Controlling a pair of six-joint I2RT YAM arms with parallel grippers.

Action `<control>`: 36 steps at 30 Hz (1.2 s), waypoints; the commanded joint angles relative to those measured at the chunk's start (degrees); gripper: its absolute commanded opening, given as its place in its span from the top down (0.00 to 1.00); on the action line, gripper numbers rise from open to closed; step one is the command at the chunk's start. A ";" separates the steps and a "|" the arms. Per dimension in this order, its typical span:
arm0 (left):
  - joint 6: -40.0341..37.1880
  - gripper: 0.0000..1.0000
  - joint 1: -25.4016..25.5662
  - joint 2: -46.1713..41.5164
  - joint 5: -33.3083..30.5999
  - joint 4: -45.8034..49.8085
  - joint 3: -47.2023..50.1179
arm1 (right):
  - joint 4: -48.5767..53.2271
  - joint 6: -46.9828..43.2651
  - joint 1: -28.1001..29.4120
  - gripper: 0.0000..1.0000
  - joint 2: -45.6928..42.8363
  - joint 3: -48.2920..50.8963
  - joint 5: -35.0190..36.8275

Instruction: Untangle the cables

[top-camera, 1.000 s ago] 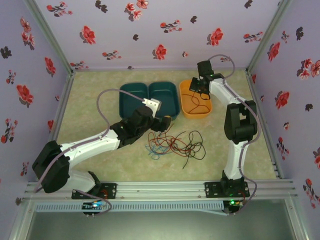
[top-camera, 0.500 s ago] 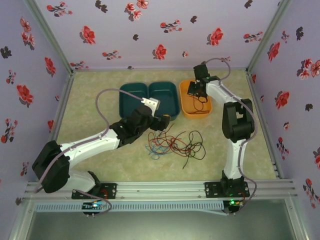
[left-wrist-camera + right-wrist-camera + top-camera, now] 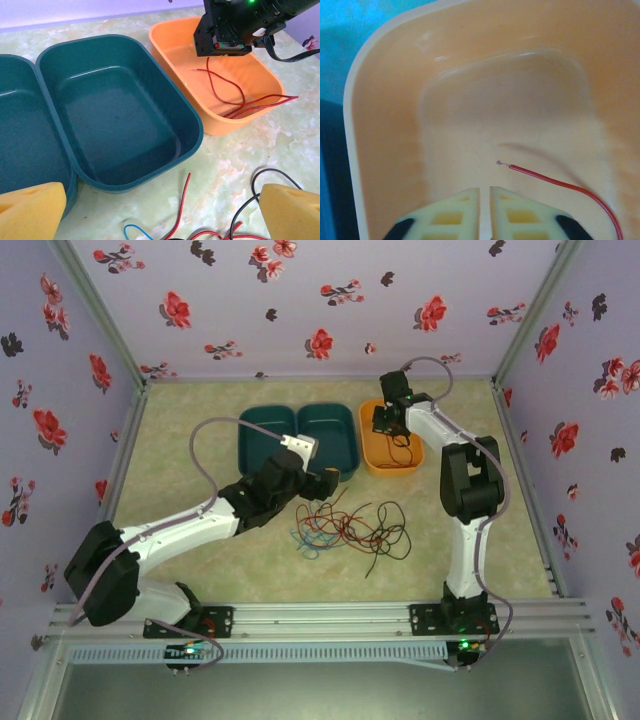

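Note:
The cables (image 3: 350, 525), thin red, black and blue wires, lie in a loose tangle on the table's middle. My left gripper (image 3: 325, 480) hovers just behind that tangle, wide open and empty; in its own view (image 3: 162, 215) red, blue and black strands (image 3: 182, 200) lie between its yellow fingers (image 3: 30, 210). One red cable (image 3: 235, 95) lies in the orange bin (image 3: 175, 55) and rises to my right gripper (image 3: 225, 47). That gripper (image 3: 485, 192) points down into the bin (image 3: 385, 125), fingers parted by a narrow slit. The cable's bare end (image 3: 555, 180) lies free on the bin floor.
Two teal bins (image 3: 265, 465) stand side by side left of the orange bin (image 3: 380, 465), their front rim (image 3: 125, 185) just beyond the left gripper. Floral walls close the table on three sides. Bare table lies left and right of the tangle.
My right gripper has moved lower into the orange bin with the red cable, and its fingers have parted slightly. The left arm has stayed put.

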State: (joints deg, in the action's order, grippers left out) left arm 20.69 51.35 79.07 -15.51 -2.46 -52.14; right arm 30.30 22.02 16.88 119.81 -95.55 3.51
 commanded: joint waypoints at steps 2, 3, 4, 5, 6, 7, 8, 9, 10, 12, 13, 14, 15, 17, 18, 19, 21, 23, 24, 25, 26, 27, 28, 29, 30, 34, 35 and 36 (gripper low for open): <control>1.04 0.00 -0.55 -0.76 -1.41 0.23 -1.20 | 3.03 -1.37 0.60 0.75 -2.35 -1.75 2.26; 1.18 0.00 -0.63 -0.71 -1.46 0.54 -1.37 | 3.24 -1.37 0.66 0.73 -2.78 -1.68 2.45; 1.19 0.00 -0.58 -0.74 -1.44 0.82 -1.62 | 3.35 -1.37 0.65 0.71 -3.15 -1.53 2.55; 1.20 0.00 -0.62 -0.76 -1.42 1.24 -1.80 | 3.36 -1.37 0.62 0.70 -3.69 -1.40 2.64; 1.20 0.00 -0.62 -0.75 -1.45 1.53 -1.99 | 3.49 -1.32 0.61 0.68 -4.10 -1.39 2.69; 1.20 0.00 -0.55 -0.76 -1.39 1.73 -2.08 | 3.53 -1.28 0.62 0.67 -4.43 -1.40 2.73; 1.20 0.00 -0.63 -0.76 -1.33 1.83 -2.09 | 3.69 -1.38 0.68 0.66 -4.76 -1.48 2.73; 1.20 0.00 -0.62 -0.76 -1.38 1.82 -2.09 | 3.92 -1.37 0.63 0.65 -5.06 -1.57 2.64; 1.20 0.00 -0.63 -0.67 -1.44 1.76 -2.09 | 3.96 -1.37 0.61 0.64 -5.35 -1.62 2.72; 1.20 0.00 -0.63 -0.45 -1.41 1.76 -2.09 | 4.37 -1.62 0.62 0.61 -5.86 -1.81 2.95; 1.28 0.00 -0.70 -0.27 -1.39 1.76 -2.17 | 4.79 -1.76 0.61 0.59 -5.99 -2.11 3.12; 1.35 0.00 -0.73 -0.15 -1.33 1.74 -2.24 | 5.17 -1.94 0.65 0.57 -6.21 -2.43 3.26; 1.45 0.00 -0.72 0.02 -1.41 1.80 -2.38 | 5.75 -2.22 0.62 0.54 -6.30 -2.83 3.26; 1.42 0.00 -0.73 0.21 -1.35 2.01 -2.59 | 6.80 -2.83 0.66 0.50 -6.63 -3.62 3.18; 1.46 0.00 -0.73 0.22 -1.37 2.10 -2.70 | 7.24 -3.10 0.64 0.48 -6.91 -3.92 3.16; 1.37 0.00 -0.73 0.28 -1.34 2.11 -2.78 | 7.47 -3.25 0.61 0.46 -7.16 -4.06 3.17; 1.28 0.00 -0.68 0.05 -1.28 2.19 -2.79 | 8.06 -3.49 0.61 0.45 -7.79 -4.14 3.00; 1.28 0.00 -0.73 -0.12 -1.28 2.06 -2.66 | 9.04 -3.48 0.61 0.45 -8.49 -4.53 2.82; 1.29 0.00 -0.77 -0.14 -1.19 2.02 -2.62 | 9.61 -3.48 0.64 0.45 -9.07 -4.71 2.61; 1.20 0.00 -0.72 -0.14 -1.20 2.02 -2.62 | 10.13 -3.52 0.66 0.45 -9.62 -4.67 2.41; 1.10 0.00 -0.72 -0.05 -1.20 2.02 -2.75 | 10.68 -3.48 0.63 0.44 -10.37 -4.58 2.34; 0.96 0.00 -0.73 -0.05 -1.13 2.10 -2.86 | 11.12 -3.54 0.61 0.45 -11.29 -4.17 2.37; 0.87 0.00 -0.65 0.02 -1.13 2.15 -2.96 | 11.41 -3.39 0.67 0.45 -12.32 -3.66 2.42; 0.85 0.00 -0.73 0.03 -1.11 2.27 -3.12 | 11.48 -3.17 0.70 0.45 -13.51 -2.80 2.62; 0.76 0.00 -0.68 0.14 -1.18 2.43 -3.23 | 11.36 -2.97 0.69 0.45 -14.89 -1.82 2.81; 1.01 0.00 -0.69 0.11 -1.15 2.55 -3.40 | 11.18 -2.03 0.87 0.45 -20.09 3.06 3.79; 1.11 0.00 -0.73 0.12 -1.16 2.54 -3.32 | 11.09 -1.61 0.97 0.45 -21.52 4.54 4.09; 1.24 0.00 -0.74 0.04 -1.15 2.31 -3.19 | 11.03 -1.17 1.03 0.45 -23.15 6.13 4.41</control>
State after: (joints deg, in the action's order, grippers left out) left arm 20.93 51.07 79.07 -15.51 -1.02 -53.74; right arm 39.70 19.68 17.41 100.40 -92.79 6.09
